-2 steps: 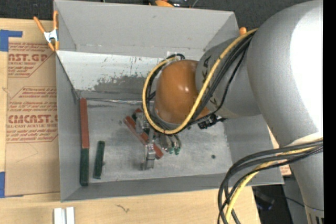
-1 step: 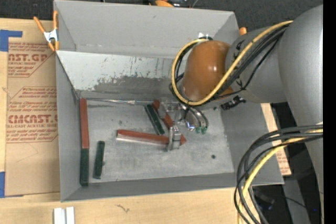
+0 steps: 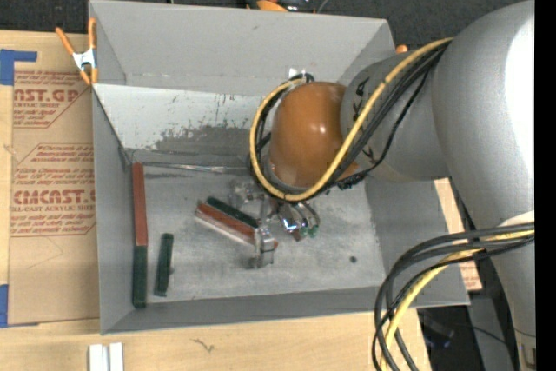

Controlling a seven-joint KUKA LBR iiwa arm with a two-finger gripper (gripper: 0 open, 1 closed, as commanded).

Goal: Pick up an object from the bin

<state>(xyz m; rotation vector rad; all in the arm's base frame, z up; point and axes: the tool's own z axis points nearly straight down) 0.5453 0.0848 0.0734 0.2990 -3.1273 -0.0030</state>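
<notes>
The arm's orange wrist cover (image 3: 304, 135) hangs over the grey bin (image 3: 113, 143). Below it the claw (image 3: 266, 246) sits low at mid-floor, at the right end of a reddish bar (image 3: 221, 223) and a dark green bar (image 3: 231, 211) lying side by side. Whether it is wide or narrow I cannot tell. A long red-brown stick (image 3: 139, 204) lies well apart at the left

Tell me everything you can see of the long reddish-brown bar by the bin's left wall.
The reddish-brown bar is long, thin and straight, matte like painted wood or plastic. It lies flat on the bin floor along the left wall's foot. Its lower end reaches a dark green bar; whether they touch is unclear.
</notes>
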